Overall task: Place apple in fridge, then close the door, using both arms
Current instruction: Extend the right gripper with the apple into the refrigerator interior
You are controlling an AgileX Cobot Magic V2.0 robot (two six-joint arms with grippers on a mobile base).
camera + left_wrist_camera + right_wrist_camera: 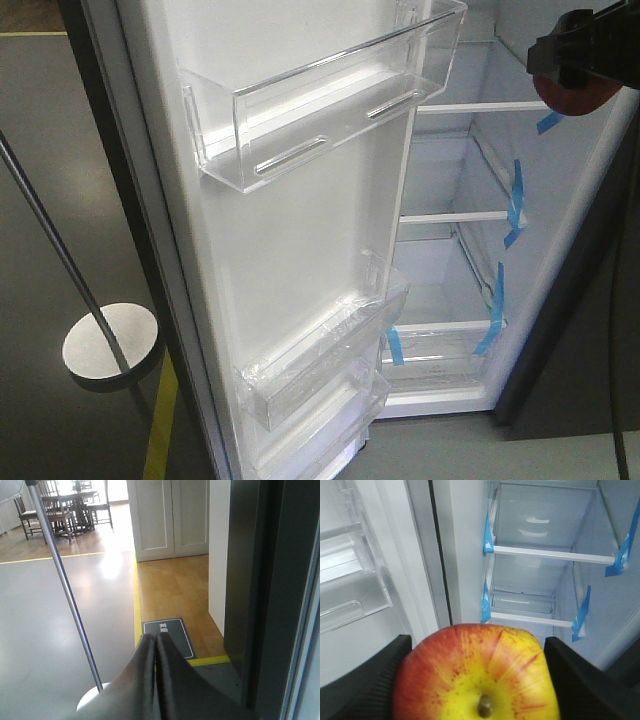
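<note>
- Gripping the apple (475, 680) from both sides, the right tool (476, 672) fills the bottom of its wrist view; its ribbed black fingers (370, 680) press the fruit's left and right flanks, with the stem dimple facing the camera
- In the front view this tool sits in the upper right corner with a sliver of red fruit beneath it, held in the air in front of the upper shelves
- The fridge (455, 290) is open and white inside, with glass shelves (455, 215) and blue tape strips (515, 200) along its right wall
- The door (300, 240) stands wide open across the centre of the front view, carrying clear bins (320, 100) high and low
- The left tool (154, 640), at the lower centre of its wrist view, has its fingers pressed together with nothing between them, above a dark mat (167, 637) and a yellow floor line (136, 600)
- A silver pole (60, 250) on a round base (110, 345) stands at the left of the front view, near the door's outer edge
</note>
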